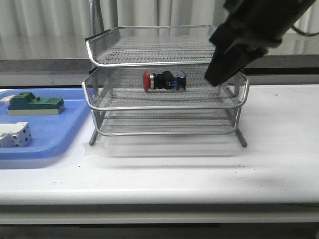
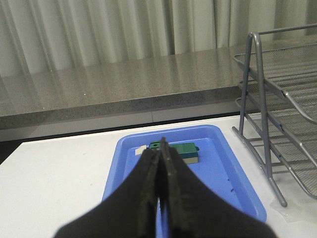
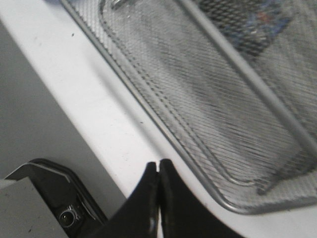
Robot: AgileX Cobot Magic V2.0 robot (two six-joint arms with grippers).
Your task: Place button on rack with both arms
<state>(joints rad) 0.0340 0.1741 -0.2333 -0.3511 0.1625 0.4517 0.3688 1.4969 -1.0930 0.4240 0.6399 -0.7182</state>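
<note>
The button (image 1: 165,81), red head to the left, black body and blue block, lies on its side on the middle tier of the silver wire rack (image 1: 164,107). My right gripper (image 1: 215,79) hangs at the rack's right end, just right of the button, apart from it. In the right wrist view its jaws (image 3: 158,166) are shut and empty above the table beside the rack's rim (image 3: 148,116); the button (image 3: 257,25) shows blurred through the mesh. My left gripper (image 2: 160,148) is shut and empty above the blue tray (image 2: 218,168). It is out of the front view.
The flat blue tray (image 1: 50,134) at the left holds a green block (image 1: 35,103) and a white boxy block (image 1: 15,134). The green block (image 2: 184,151) also shows in the left wrist view, with the rack's posts (image 2: 262,119) to one side. A grey ledge and curtains run behind.
</note>
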